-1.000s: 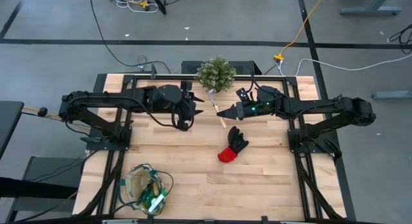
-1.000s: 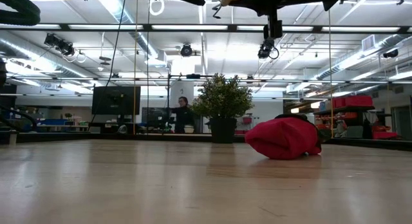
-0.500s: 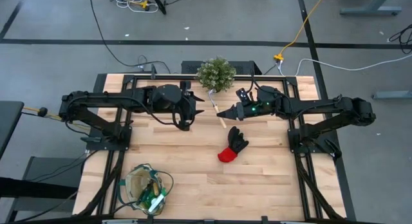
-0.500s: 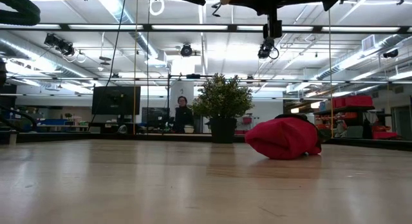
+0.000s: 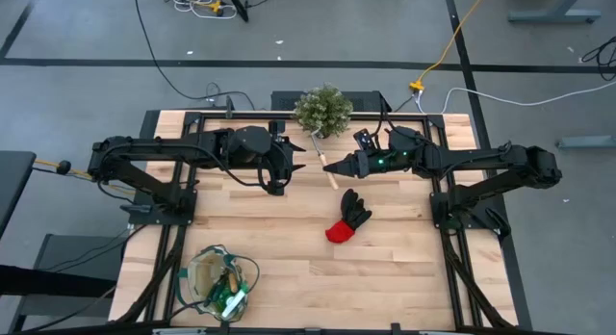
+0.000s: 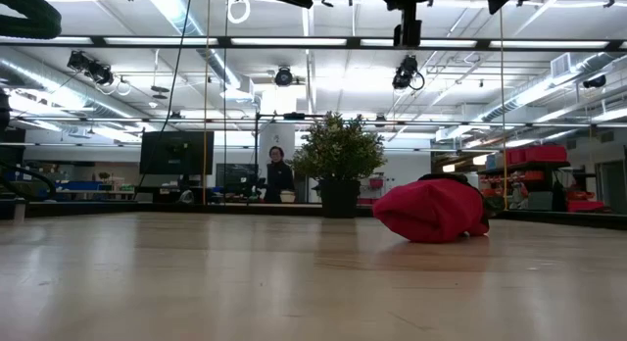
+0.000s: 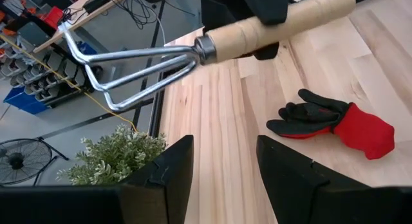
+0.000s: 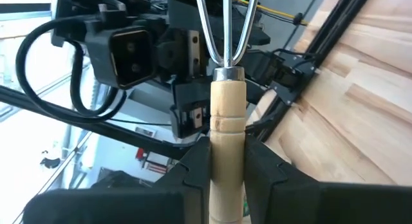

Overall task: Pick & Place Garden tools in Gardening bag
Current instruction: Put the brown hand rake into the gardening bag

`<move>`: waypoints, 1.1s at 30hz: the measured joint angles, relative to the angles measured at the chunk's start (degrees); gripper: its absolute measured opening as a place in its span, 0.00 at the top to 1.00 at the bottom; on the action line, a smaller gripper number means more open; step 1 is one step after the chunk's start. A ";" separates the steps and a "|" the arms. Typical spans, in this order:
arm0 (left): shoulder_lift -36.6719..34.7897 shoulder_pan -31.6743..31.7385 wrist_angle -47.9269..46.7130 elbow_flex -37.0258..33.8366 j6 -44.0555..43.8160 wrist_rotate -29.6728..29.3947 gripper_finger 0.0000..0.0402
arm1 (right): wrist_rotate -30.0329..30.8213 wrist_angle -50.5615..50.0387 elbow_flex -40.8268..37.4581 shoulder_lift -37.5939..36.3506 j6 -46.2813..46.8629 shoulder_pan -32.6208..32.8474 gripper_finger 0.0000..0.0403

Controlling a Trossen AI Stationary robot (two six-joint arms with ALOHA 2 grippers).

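Note:
My right gripper (image 5: pixel 330 166) is shut on a wooden-handled mini rake (image 5: pixel 332 177), held in the air over the far middle of the table; its metal tines (image 7: pixel 119 60) point toward the potted plant. My left gripper (image 7: pixel 222 147) is open and empty, just left of the rake (image 5: pixel 289 164). The black-and-red glove (image 5: pixel 348 218) lies flat on the table, nearer than the rake. The tan gardening bag (image 5: pixel 219 280) stands at the near left with green items inside. Shears and a second rake do not show. My right gripper pinches the rake's wooden handle (image 8: pixel 225 143) between its two fingers, a little behind the metal collar (image 7: pixel 205 47). The fingers come level from the table's right and lie across the handle. The rake is lifted clear of the table, roughly level.
A bushy potted plant (image 5: pixel 322 110) stands at the far edge, just beyond both grippers. Bare wooden table (image 5: pixel 289 248) lies between the glove and the bag. A person (image 6: pixel 277 174) stands in the room behind the table.
My right gripper has gone up a little with the rake; the handle's end has left the top of the low view.

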 joint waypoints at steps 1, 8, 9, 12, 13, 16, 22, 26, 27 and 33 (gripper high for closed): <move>0.00 0.00 0.00 0.00 0.00 0.00 0.56 | 0.02 0.09 0.00 0.00 0.00 0.00 0.85; 0.00 0.00 -0.02 0.00 -0.02 0.00 0.56 | -2.01 0.13 -0.02 0.00 -1.05 -0.15 0.86; 0.00 0.00 -0.02 0.00 -0.02 0.00 0.56 | -2.20 0.15 -0.02 0.00 -1.07 -0.15 0.86; 0.00 0.00 -0.02 0.00 -0.02 0.00 0.56 | -2.35 0.14 -0.02 0.00 -1.58 -0.17 0.86; 0.00 0.00 -0.02 0.00 -0.02 0.00 0.56 | -2.36 0.15 -0.01 0.00 -1.97 -0.17 0.86; 0.00 0.00 -0.02 0.00 -0.02 0.00 0.56 | -2.34 0.15 -0.02 0.00 -2.91 -0.17 0.86; 0.00 0.00 0.00 0.00 -0.04 0.00 0.56 | -2.34 0.18 -0.02 0.00 -3.94 -0.44 0.86; 0.00 -0.02 -0.02 0.00 -0.04 0.00 0.56 | -2.34 0.29 -0.02 0.00 -4.50 -0.83 0.86; 0.00 -0.02 0.00 0.00 -0.04 0.00 0.56 | -2.34 0.29 -0.02 0.00 -4.53 -0.92 0.86; 0.00 -0.36 -0.02 0.00 -0.03 0.01 0.56 | -2.34 0.45 -0.02 0.00 -4.50 -1.03 0.86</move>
